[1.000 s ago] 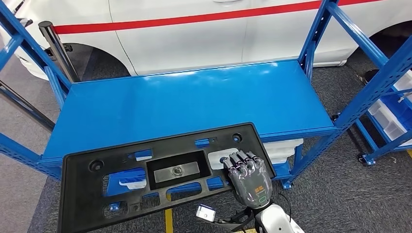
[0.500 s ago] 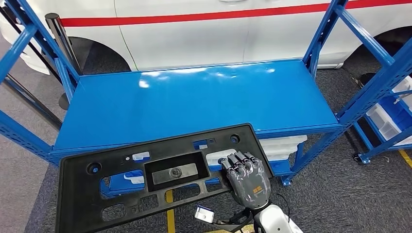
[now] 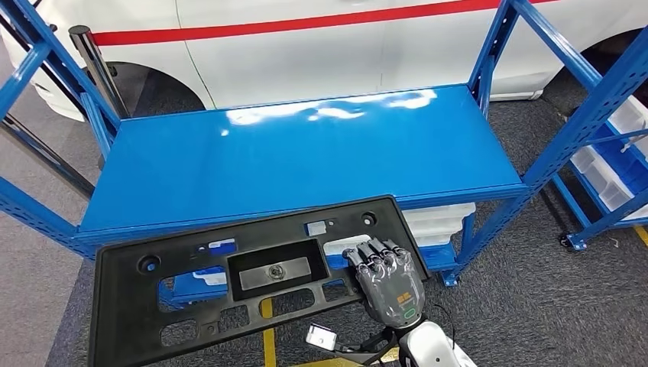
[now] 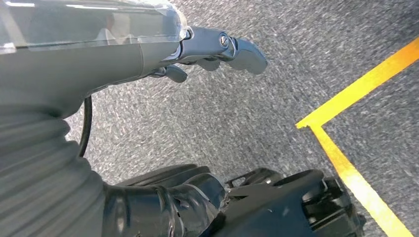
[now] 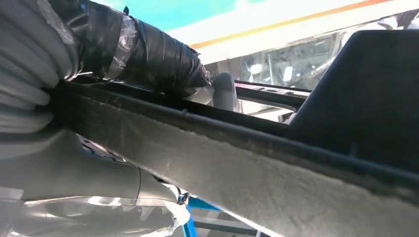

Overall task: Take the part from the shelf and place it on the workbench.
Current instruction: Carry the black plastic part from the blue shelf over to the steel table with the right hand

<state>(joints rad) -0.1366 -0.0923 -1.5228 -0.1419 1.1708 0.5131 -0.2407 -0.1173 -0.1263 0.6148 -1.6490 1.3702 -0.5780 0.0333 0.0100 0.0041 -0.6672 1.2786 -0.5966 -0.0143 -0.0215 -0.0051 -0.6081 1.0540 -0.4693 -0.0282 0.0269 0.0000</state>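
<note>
right hand (image 3: 387,284) grips the black part (image 3: 244,279) by its right end, held clear of the blue shelf (image 3: 306,153) front edge. left hand (image 4: 217,47) hangs with nothing held. pick-up done; placement on the counter outstanding.

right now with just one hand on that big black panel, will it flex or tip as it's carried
Probably fairly stiff: the black panel looks flat in the head view, with no visible sag. It seems light for its size, since much of it is open cutouts. It may tend to tip, because the right hand grips it near one end and the long span juts out unsupported.
</note>
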